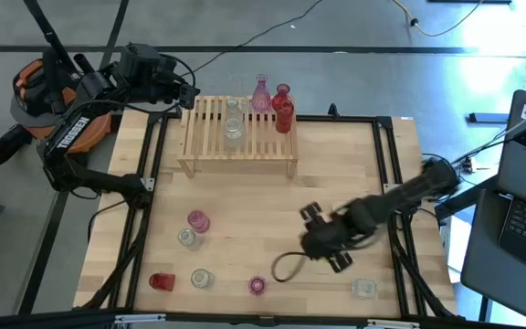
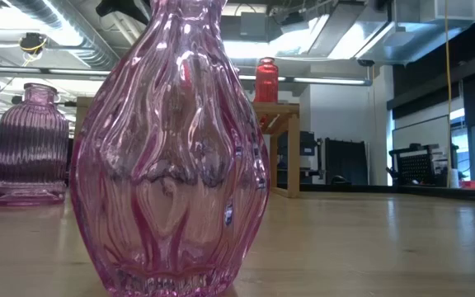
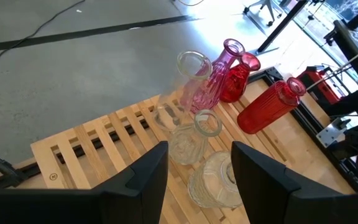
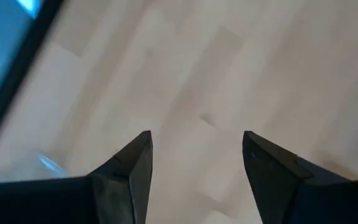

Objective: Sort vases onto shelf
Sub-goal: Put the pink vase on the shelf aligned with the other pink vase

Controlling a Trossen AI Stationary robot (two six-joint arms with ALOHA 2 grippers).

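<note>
Shelf [image 1: 237,146] far edge | right gripper [image 4: 194,155] parted, bare tabletop [image 1: 245,228] mid

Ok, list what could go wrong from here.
1. The shelf holds its vases bunched at one end: the red vase, pink vase and clear vases stand close, so adding another may topple one.
2. The left gripper, open, hovers beside the clear vases and could clip them.
3. The right gripper is open and empty over bare table.
</note>
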